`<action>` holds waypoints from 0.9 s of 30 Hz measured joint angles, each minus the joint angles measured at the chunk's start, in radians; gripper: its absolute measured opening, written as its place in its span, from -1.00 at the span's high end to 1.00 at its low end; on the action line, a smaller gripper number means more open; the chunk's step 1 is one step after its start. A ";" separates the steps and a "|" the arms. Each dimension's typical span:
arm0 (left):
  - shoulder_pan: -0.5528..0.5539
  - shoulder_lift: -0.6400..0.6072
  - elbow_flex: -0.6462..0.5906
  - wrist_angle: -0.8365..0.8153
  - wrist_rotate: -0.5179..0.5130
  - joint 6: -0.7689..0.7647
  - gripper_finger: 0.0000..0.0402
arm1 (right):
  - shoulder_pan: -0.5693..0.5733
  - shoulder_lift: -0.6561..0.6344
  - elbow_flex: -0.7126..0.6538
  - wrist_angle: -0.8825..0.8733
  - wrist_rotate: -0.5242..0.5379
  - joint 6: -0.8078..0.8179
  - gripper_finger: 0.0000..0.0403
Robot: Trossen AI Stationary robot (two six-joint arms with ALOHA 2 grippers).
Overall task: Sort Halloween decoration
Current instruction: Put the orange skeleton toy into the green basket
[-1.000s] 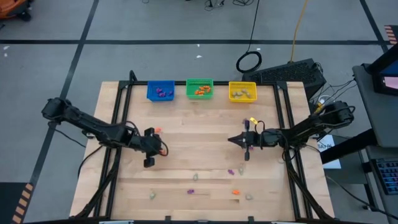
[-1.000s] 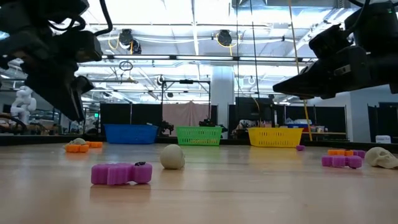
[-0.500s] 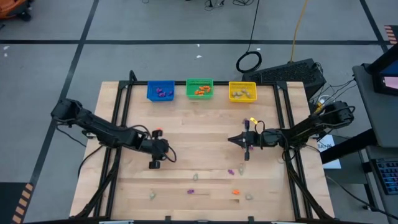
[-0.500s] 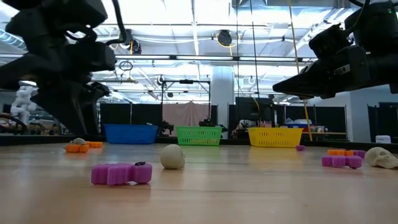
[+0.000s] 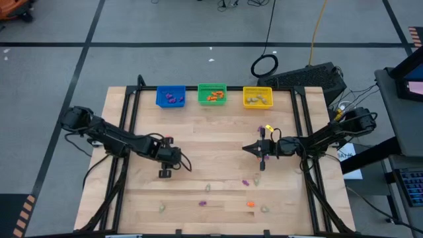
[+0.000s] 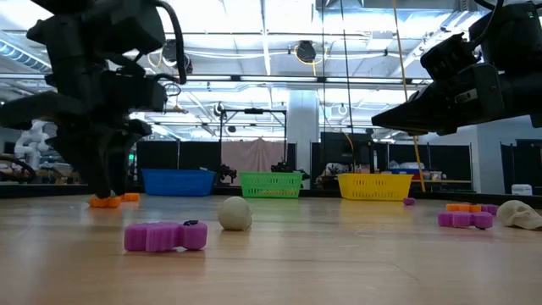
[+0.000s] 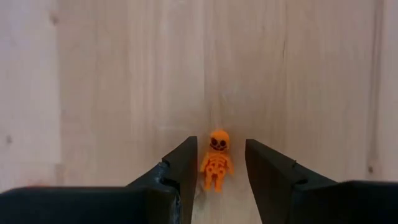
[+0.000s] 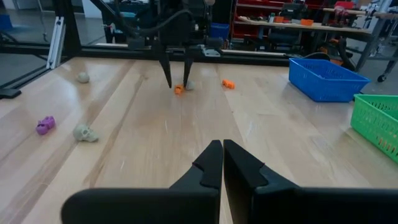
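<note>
My left gripper is open and points down at the table. A tiny orange skeleton lies flat on the wood between its two fingers, with a gap showing on either side. The right wrist view shows the same gripper standing over the orange trinket. In the high view the left gripper hides the skeleton. My right gripper is shut and hovers above the table's right half, touching nothing. Other purple, orange and beige trinkets lie scattered along the near part of the table.
A blue bin, a green bin and a yellow bin stand in a row at the far edge. Loose trinkets: purple, purple, orange, beige, beige, orange.
My left arm has barely moved its fingers across the table. Its gripper has come down until the fingers stand close over the table on either side of the orange skeleton.
</note>
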 joint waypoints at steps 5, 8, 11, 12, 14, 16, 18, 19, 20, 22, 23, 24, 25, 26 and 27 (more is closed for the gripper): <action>0.005 0.052 0.002 0.007 0.009 0.009 0.34 | 0.000 0.000 0.000 0.000 0.000 0.000 1.00; 0.004 0.065 0.005 0.021 0.006 0.010 0.35 | 0.000 0.000 0.000 0.000 0.000 0.000 1.00; 0.005 0.067 0.006 0.030 0.006 0.012 0.43 | 0.000 0.000 0.000 0.000 0.000 0.003 1.00; 0.005 0.067 0.010 0.028 0.007 0.021 0.49 | 0.000 0.000 0.000 0.000 0.000 0.003 1.00; 0.005 0.070 0.018 0.026 0.007 0.037 0.64 | 0.000 0.000 0.000 0.000 0.000 0.005 1.00; 0.010 0.071 0.025 0.028 0.000 0.054 0.82 | 0.000 0.000 0.000 0.000 0.000 0.006 1.00; 0.019 0.072 0.034 0.044 -0.012 0.054 0.93 | 0.000 0.000 0.000 0.000 0.000 0.007 1.00; 0.027 0.071 0.038 0.044 -0.014 0.053 0.94 | 0.000 0.000 0.000 0.000 0.000 0.007 1.00; 0.034 0.071 0.044 0.043 -0.014 0.052 0.94 | 0.000 0.000 0.000 0.000 0.000 0.007 1.00; 0.053 0.072 0.065 0.040 -0.014 0.054 0.94 | 0.000 0.000 0.000 0.000 0.000 0.007 1.00; 0.065 0.071 0.082 0.041 -0.014 0.056 0.94 | 0.000 0.000 0.000 0.000 0.000 0.007 1.00; 0.082 0.070 0.101 0.044 -0.014 0.061 0.95 | 0.000 0.000 0.000 0.000 0.000 0.007 1.00; 0.103 0.070 0.120 0.047 -0.014 0.064 0.96 | 0.000 0.000 0.000 0.000 0.000 0.007 1.00; 0.128 0.070 0.141 0.051 -0.013 0.070 0.96 | 0.000 0.000 0.000 0.000 0.000 0.007 1.00; 0.153 0.070 0.162 0.057 -0.012 0.083 0.97 | 0.000 0.000 0.000 0.000 0.000 0.007 1.00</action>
